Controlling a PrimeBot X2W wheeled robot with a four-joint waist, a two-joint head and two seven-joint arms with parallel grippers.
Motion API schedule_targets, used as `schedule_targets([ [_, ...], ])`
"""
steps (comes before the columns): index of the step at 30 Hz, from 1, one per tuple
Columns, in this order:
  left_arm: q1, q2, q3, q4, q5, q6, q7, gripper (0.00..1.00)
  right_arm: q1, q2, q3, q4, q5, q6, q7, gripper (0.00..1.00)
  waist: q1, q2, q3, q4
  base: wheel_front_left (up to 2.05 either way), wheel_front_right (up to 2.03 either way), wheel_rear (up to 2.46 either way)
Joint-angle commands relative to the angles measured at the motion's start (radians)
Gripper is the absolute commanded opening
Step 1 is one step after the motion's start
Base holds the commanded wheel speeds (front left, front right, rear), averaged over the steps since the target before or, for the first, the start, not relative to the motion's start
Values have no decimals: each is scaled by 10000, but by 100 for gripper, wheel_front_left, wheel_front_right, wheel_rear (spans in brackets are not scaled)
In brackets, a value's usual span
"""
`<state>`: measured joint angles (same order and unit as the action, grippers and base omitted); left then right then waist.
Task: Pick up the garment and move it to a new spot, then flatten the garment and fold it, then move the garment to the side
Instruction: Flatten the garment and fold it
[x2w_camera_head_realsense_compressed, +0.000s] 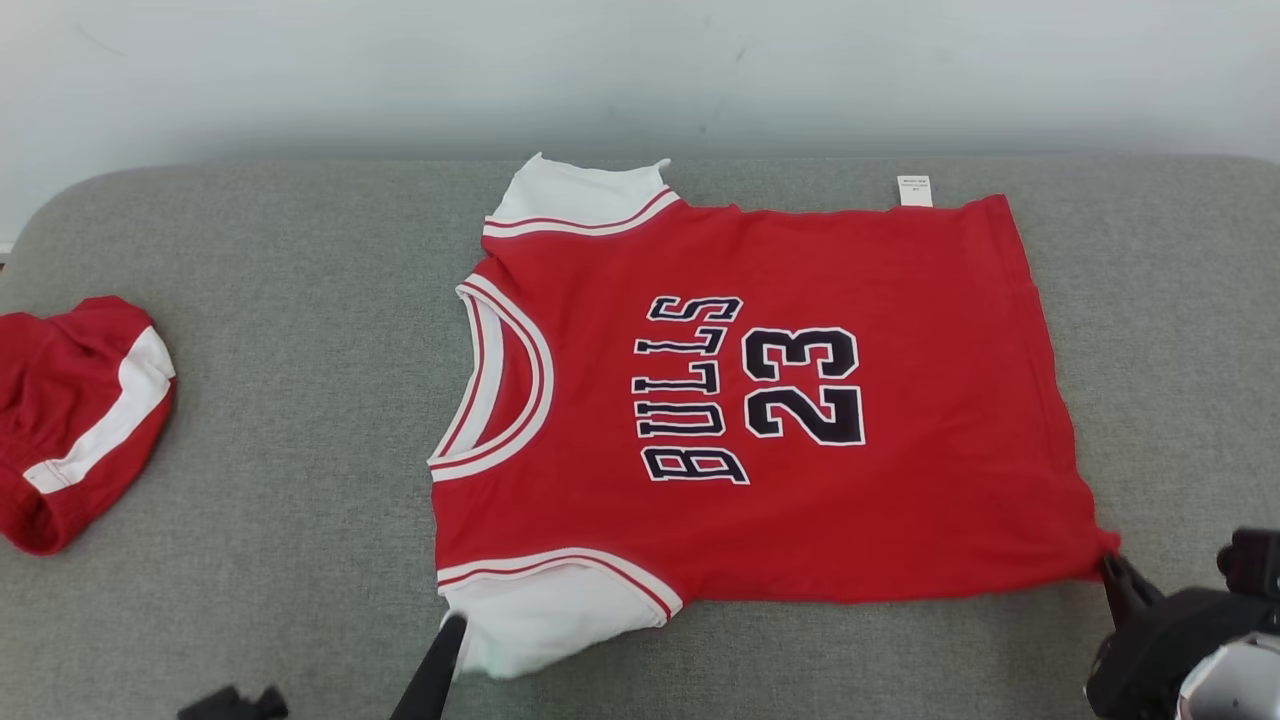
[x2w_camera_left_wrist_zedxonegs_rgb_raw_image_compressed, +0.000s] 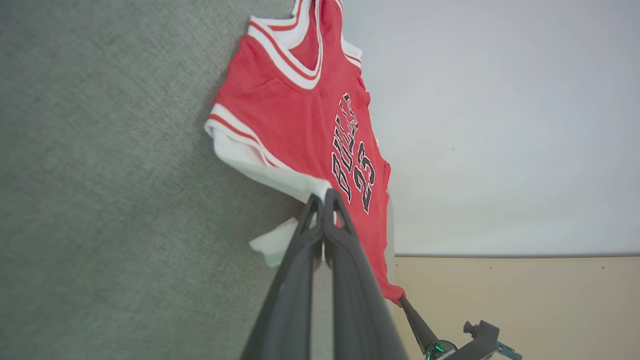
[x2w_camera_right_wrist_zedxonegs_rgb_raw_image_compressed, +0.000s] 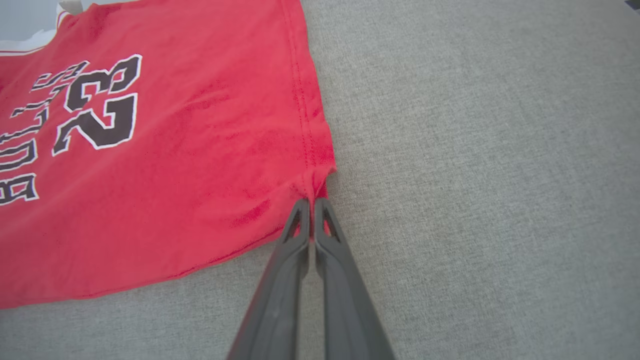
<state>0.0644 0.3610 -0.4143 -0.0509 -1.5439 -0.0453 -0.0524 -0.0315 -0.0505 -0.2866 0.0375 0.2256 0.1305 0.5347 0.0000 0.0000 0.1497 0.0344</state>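
Note:
The garment (x2w_camera_head_realsense_compressed: 760, 400) is a red jersey with white sleeves and "BULLS 23" in black, spread flat on the grey cushion with its neck toward the left. My left gripper (x2w_camera_head_realsense_compressed: 455, 625) is shut on the near white sleeve (x2w_camera_left_wrist_zedxonegs_rgb_raw_image_compressed: 280, 175), pinching its edge. At the jersey's near right hem corner (x2w_camera_right_wrist_zedxonegs_rgb_raw_image_compressed: 315, 185) my right gripper (x2w_camera_head_realsense_compressed: 1108, 560) is shut on the red cloth. In the left wrist view the left gripper (x2w_camera_left_wrist_zedxonegs_rgb_raw_image_compressed: 322, 197) has its tips pressed together on the sleeve, and the right gripper (x2w_camera_left_wrist_zedxonegs_rgb_raw_image_compressed: 402, 300) holds the near right hem corner. In the right wrist view the right gripper (x2w_camera_right_wrist_zedxonegs_rgb_raw_image_compressed: 312, 202) bunches the fabric slightly.
A second red garment with a white stripe (x2w_camera_head_realsense_compressed: 75, 420) lies crumpled at the cushion's left edge. The grey cushion (x2w_camera_head_realsense_compressed: 280, 400) runs wide around the jersey, with a pale wall (x2w_camera_head_realsense_compressed: 640, 70) behind it. A white label (x2w_camera_head_realsense_compressed: 914, 190) sticks out at the jersey's far hem.

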Motion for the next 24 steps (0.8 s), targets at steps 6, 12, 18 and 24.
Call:
schedule_targets([
  [6,-1382,-594,-50,-96,531,97,-321,0,-773,0,252,-116,157,2,-359,0,0,0,129,-36,0,0,0],
  [12,-2988,-905,-179,753,1305,239,-491,0,-1849,-2,560,310,140,2,-413,0,0,0,527,-207,0,0,0],
  [18,-4373,-1365,52,2035,1916,249,-1215,0,-2953,-2,749,1011,296,2,-685,0,0,0,1007,-360,0,0,0],
  [24,-5653,-1676,187,3468,2796,405,-1796,0,-4216,-35,796,2059,189,2,-1702,0,0,0,1498,-604,0,0,0],
])
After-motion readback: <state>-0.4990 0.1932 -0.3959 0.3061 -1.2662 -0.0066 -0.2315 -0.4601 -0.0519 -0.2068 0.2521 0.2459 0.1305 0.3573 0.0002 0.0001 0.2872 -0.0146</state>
